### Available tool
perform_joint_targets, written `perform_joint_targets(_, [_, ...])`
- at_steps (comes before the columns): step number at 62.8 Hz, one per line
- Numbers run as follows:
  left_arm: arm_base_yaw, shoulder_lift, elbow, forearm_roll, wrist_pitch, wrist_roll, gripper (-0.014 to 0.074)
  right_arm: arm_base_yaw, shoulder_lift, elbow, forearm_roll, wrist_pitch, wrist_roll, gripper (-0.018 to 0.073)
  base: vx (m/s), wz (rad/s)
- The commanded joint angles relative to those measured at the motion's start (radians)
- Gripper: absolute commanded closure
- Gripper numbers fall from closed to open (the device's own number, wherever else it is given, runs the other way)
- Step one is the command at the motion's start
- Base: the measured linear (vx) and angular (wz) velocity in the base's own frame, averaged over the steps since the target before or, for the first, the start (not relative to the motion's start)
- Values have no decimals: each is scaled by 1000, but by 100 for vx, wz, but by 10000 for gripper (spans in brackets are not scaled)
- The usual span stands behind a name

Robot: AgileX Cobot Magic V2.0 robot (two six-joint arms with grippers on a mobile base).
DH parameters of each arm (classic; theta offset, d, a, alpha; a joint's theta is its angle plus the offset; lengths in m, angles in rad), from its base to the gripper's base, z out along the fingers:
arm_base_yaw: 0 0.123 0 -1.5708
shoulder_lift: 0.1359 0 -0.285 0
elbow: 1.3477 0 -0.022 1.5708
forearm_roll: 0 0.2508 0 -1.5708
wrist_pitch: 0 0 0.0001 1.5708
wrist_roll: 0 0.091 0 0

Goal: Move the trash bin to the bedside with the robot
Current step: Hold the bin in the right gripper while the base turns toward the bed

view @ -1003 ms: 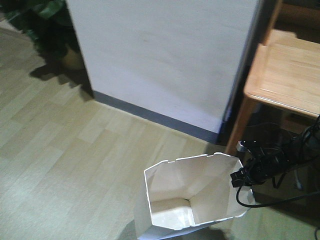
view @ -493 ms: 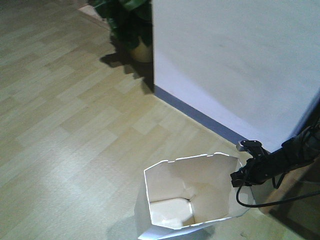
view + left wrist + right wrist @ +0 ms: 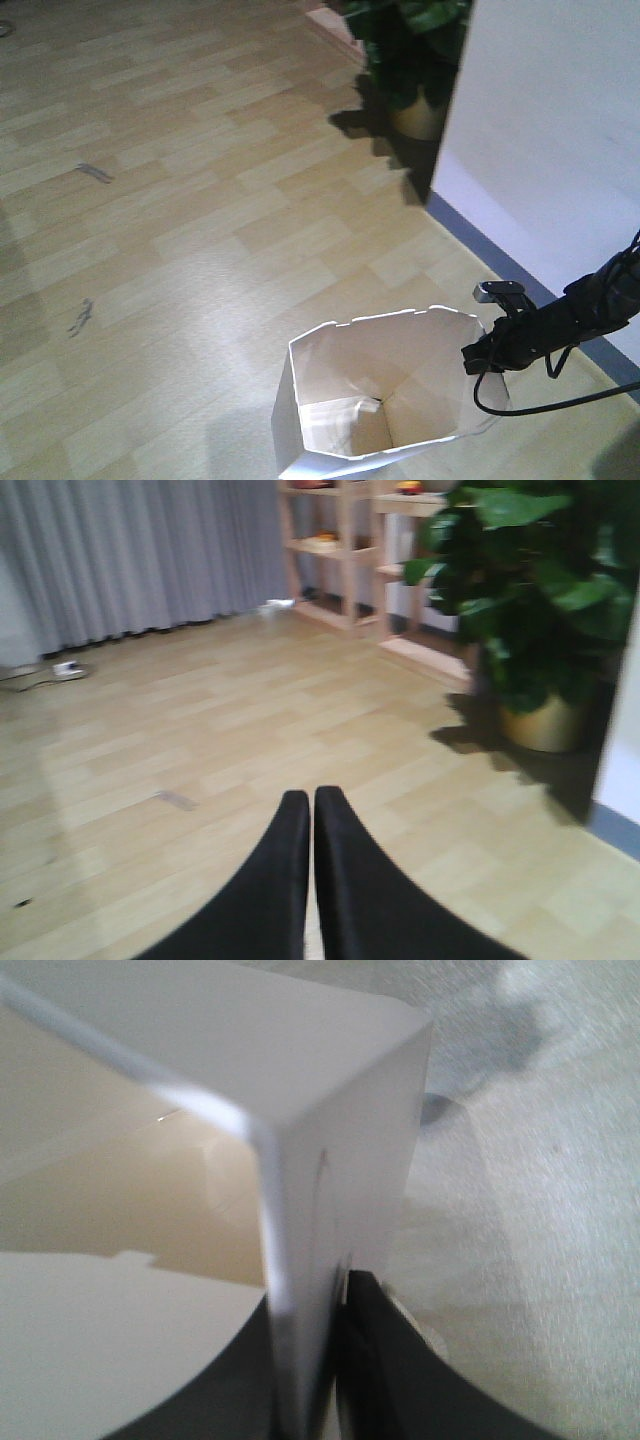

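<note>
Front view: white, faceted, thin-walled plastic trash bin (image 3: pixel 420 390) is held above pale wood-plank floor (image 3: pixel 180 200), near a white wall with grey skirting (image 3: pixel 560 130). Slim black right arm (image 3: pixel 585 300) enters from the right, angled downward; right end effector (image 3: pixel 474 360) sits at the bin's right rim.
Left wrist view: left end effector (image 3: pixel 312 802) pressed together, empty, aimed across the floor near a leafy potted plant (image 3: pixel 530 600).
Right wrist view: right end effector (image 3: pixel 325 1305) pinched on the trash bin wall (image 3: pixel 340 1120).
</note>
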Motion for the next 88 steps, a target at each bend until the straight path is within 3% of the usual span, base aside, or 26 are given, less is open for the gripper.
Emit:
perform_joint_targets(1, [1,-14,19,-4,-71,0,603,-2,-75,-7,38,222,3,566,12,59])
perform_joint_targets(43, [1,-14,19,-4,-71,0,603,-2,-75,-7,38,222,3,566,18,59])
perform_joint_targets(88, [1,-14,19,-4,-71,0,603,-2,-75,-7,38,222,3,566,29,10])
